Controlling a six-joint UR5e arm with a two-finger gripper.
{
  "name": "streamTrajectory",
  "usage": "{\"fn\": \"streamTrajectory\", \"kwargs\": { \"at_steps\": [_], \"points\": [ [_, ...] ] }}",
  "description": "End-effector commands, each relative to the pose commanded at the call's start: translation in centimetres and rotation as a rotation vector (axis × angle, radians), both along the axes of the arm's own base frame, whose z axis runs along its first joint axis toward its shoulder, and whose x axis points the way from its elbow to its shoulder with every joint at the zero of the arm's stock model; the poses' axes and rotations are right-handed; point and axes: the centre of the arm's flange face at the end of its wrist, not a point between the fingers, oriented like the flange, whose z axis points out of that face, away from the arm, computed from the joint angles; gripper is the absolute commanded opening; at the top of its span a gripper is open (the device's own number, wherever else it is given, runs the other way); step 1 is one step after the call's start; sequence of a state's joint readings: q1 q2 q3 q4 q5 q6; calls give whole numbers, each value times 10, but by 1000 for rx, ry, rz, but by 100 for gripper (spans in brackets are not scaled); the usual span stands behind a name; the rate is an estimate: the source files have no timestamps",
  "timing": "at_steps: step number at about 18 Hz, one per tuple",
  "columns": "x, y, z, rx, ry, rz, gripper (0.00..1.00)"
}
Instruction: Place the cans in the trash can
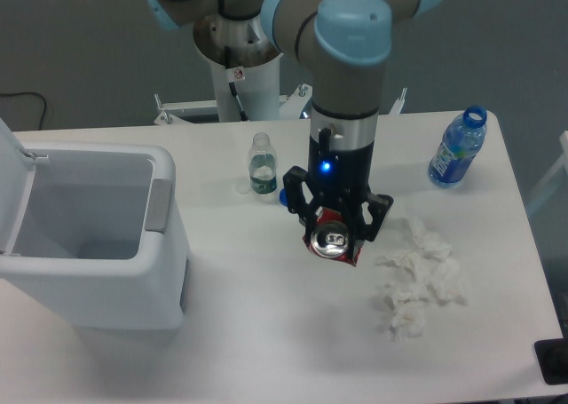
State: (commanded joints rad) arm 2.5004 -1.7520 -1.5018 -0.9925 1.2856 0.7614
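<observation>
Nearest the camera, crumpled white tissue (pixel 417 280) heaped on the white table (pixel 266 351), toward the right side; a dark object (pixel 552 361) just cut off at the bottom-right corner, too little in view to name.

At the left edge, the trash can (pixel 133 271) — big, boxy, white, lid (pixel 11 173) swung up and back, grey latch (pixel 157 205) on the side facing the arm; inside seen only in part.

In the middle of the table, the gripper (pixel 335 235) pointing straight down, black fingers (pixel 295 210) clamped on either side of the can (pixel 334 240); crushed red body, silver top with pull tab tipped toward the camera; held up clear of the tabletop, just left of the tissue and well apart from the bin. A blue light glowing on the wrist above the fingers.

Farther back, a small clear bottle (pixel 261 164) standing upright with a green label and no cap; a blue cap (pixel 284 194) lying beside it, partly hidden behind the gripper. Toward the far right edge, a blue-labelled bottle (pixel 457 148) tilted, blue cap on.

Behind all — the grey arm (pixel 351 75) with pale blue joint covers rising to its base (pixel 235 40) beyond the table; dark wall behind; a black cable (pixel 27 98) at far left.
</observation>
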Motion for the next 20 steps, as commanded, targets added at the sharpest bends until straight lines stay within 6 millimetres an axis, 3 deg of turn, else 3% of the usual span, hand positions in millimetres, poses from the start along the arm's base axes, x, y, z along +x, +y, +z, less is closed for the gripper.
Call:
{"fn": "streamTrajectory", "kwargs": {
  "at_steps": [3, 6, 12, 15, 20],
  "points": [
    [22, -6, 35, 89, -43, 88, 62],
    [46, -8, 51, 121, -60, 112, 62],
    [101, 10, 80, 194, -108, 105, 62],
    [137, 24, 85, 207, -136, 73, 62],
    [180, 41, 91, 223, -165, 37, 62]
  ]
}}
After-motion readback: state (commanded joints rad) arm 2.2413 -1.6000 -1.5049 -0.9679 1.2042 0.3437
